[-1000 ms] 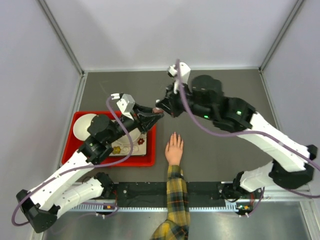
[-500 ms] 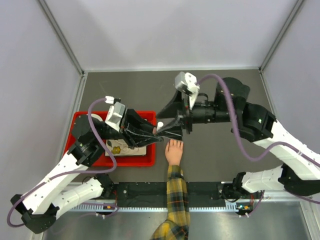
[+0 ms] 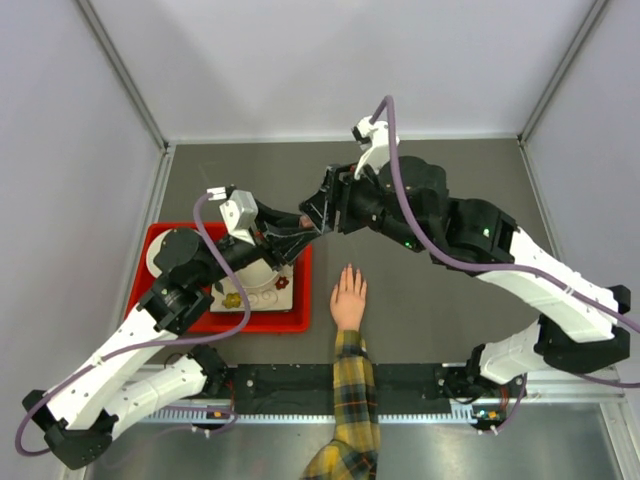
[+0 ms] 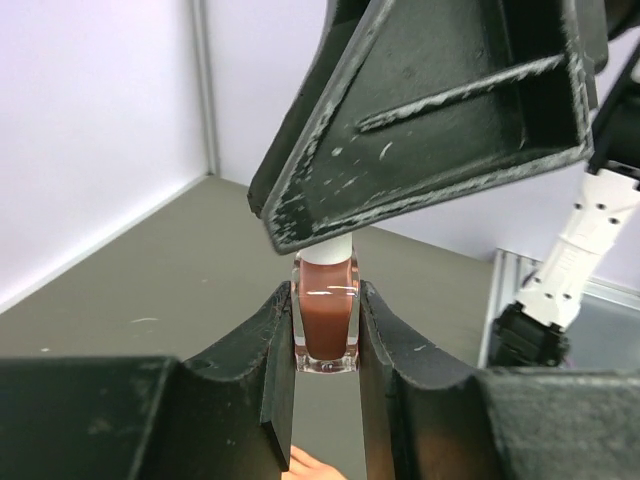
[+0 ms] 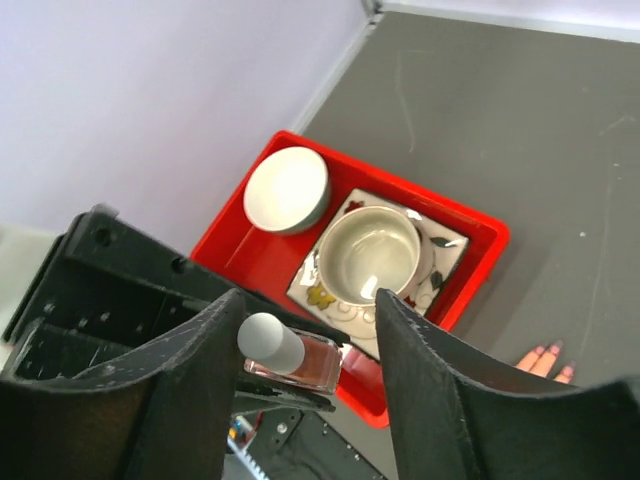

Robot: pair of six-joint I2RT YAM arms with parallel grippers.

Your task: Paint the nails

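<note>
L claw [image 4: 325, 297] clamped on small clear-glass bottle of red-brown polish [image 4: 326, 328], above red plastic tray's [image 3: 300, 322] far right corner | R claw [image 5: 308, 300] jaws apart, straddling pale round cap [image 5: 268, 342] | nails [image 5: 543, 354] on bare hand [image 3: 348, 296] lying flat just right of tray | I reckon bottle light, stiff, slick, breakable: pinch cap sides; nails brush-only.

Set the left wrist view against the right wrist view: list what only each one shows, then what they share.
Left wrist only: a side-on look at the left gripper clamping the polish bottle, and a white arm link at right. Right wrist only: the red tray, its white bowl, the cup on a patterned plate, and the nails. Both: the bottle with its white cap, and the right gripper open at that cap.
</note>
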